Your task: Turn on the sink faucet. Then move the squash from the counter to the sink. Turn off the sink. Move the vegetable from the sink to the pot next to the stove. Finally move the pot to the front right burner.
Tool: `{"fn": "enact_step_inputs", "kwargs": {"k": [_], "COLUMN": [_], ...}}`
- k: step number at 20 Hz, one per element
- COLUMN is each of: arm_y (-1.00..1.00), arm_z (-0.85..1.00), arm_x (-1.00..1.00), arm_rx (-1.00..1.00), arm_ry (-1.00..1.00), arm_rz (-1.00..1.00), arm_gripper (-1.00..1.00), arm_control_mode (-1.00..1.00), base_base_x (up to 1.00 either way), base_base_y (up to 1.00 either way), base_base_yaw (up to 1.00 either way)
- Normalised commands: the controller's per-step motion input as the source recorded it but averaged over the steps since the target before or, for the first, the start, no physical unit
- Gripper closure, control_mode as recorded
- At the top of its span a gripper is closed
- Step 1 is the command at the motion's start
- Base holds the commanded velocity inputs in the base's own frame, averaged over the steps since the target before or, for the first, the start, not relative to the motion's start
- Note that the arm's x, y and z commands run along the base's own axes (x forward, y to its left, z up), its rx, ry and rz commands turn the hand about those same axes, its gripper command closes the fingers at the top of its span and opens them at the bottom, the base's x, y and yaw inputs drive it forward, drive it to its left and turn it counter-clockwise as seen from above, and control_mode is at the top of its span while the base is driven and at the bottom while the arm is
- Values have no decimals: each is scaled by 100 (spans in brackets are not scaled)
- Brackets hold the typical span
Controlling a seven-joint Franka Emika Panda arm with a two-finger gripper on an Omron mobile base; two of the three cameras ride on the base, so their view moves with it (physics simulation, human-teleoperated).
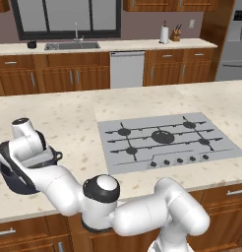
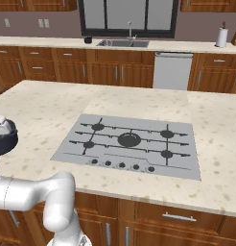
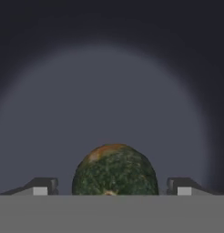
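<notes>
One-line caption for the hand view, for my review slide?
Claw open over the squash, its grey fingertips standing clear on either side, inside the dark pot.

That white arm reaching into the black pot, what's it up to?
The hand is down inside the pot, which sits on the counter left of the stove. Its fingers stand open on either side of the squash, which lies on the pot's floor. The pot isn't on a burner yet.
</notes>
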Motion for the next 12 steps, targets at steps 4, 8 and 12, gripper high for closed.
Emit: {"fn": "enact_step_inputs", "kwargs": {"k": [4,8,12], "arm_y": [0,0,-23], "arm_z": [18,16,28], "arm_x": [0,0,0], "arm_rx": [0,0,0], "arm_ry": [0,-1,0], "arm_rz": [0,0,0], "arm_gripper": [-100,-100,-100], "arm_control_mode": [-100,-100,-100], "base_base_x": [0,0,0], "base_base_y": [0,0,0], "base_base_yaw": [0,0,0]}}
